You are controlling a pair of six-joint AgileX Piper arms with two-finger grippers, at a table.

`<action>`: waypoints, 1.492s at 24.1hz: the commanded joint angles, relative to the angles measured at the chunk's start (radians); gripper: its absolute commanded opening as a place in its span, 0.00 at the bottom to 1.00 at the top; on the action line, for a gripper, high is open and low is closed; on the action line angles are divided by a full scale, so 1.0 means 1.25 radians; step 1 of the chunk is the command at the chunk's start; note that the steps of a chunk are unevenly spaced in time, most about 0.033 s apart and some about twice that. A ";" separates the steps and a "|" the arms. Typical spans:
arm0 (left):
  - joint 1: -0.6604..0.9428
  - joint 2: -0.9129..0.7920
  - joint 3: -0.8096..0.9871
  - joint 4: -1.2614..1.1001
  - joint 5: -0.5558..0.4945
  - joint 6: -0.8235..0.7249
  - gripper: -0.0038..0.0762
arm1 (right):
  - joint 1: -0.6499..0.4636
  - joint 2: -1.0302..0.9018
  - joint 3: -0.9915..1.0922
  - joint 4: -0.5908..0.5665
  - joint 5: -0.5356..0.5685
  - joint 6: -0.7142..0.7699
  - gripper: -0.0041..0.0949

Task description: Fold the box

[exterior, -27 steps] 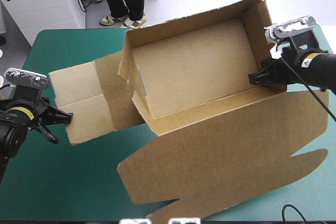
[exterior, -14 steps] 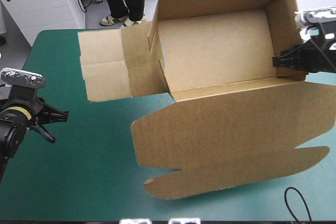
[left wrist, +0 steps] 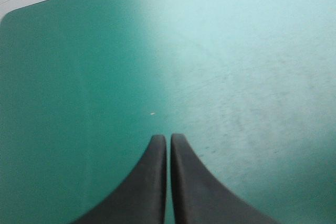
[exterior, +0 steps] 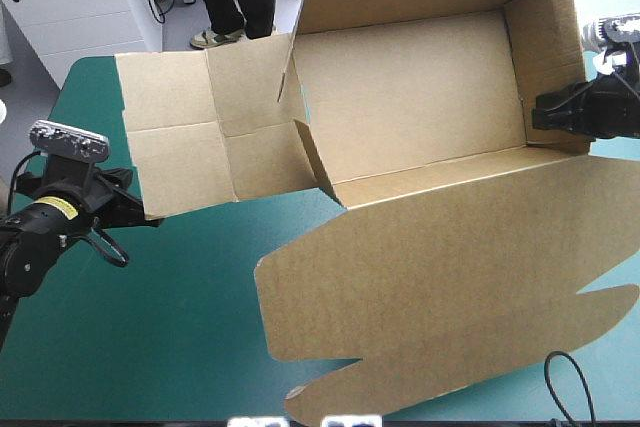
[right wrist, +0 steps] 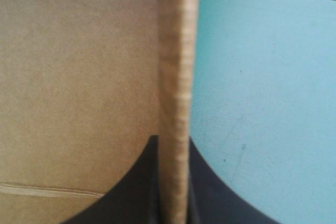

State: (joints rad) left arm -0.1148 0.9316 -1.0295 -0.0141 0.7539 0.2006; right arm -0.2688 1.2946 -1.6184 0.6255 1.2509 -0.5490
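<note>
Now my right pincer (right wrist: 174, 145) is clamped on the box (exterior: 410, 87) by its end wall, tilted up over the far right of the table (exterior: 150, 347) — my left pincer (left wrist: 168, 137), fingers together, hovers near the left edge.

Left pincer (left wrist: 164, 139) closed, fingertips together, arm in from the left; right pincer (right wrist: 173, 141) clamped on the box (right wrist: 79, 77)

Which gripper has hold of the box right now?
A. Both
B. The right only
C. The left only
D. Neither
B: the right gripper is shut on the edge of an end wall of the box, while the left gripper is shut on nothing, with only the teal-green cover ahead of it.
</note>
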 commanded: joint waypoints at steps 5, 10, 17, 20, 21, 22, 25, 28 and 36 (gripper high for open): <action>-0.002 0.025 -0.021 -0.503 -0.114 0.260 0.07 | 0.047 -0.019 -0.023 0.030 -0.004 -0.005 0.02; -0.002 0.073 -0.021 -0.736 -0.090 0.387 0.07 | 0.088 -0.019 -0.023 -0.009 -0.013 0.016 0.02; -0.002 0.110 -0.036 -1.054 0.057 0.565 0.07 | 0.092 -0.021 -0.023 -0.037 -0.026 0.028 0.03; -0.002 0.110 -0.054 -1.060 0.091 0.565 0.07 | 0.128 -0.021 -0.023 -0.071 -0.041 0.048 0.03; -0.002 0.110 -0.061 -1.062 0.102 0.565 0.07 | 0.146 -0.021 -0.023 -0.097 -0.053 0.061 0.03; -0.002 0.110 -0.064 -1.067 0.108 0.565 0.07 | 0.165 -0.021 -0.023 -0.127 -0.061 0.079 0.03; -0.002 0.110 -0.063 -1.097 0.128 0.565 0.07 | 0.214 -0.021 -0.023 -0.202 -0.092 0.124 0.03; -0.002 0.110 -0.063 -1.097 0.147 0.565 0.07 | 0.239 -0.021 -0.023 -0.210 -0.115 0.136 0.03; -0.002 0.144 -0.099 -1.152 0.236 0.563 0.07 | 0.292 -0.021 -0.023 -0.267 -0.154 0.192 0.03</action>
State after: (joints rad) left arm -0.1148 1.1106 -1.1011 -1.3480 1.0185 0.9044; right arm 0.0753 1.2946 -1.6184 0.2947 1.1418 -0.3490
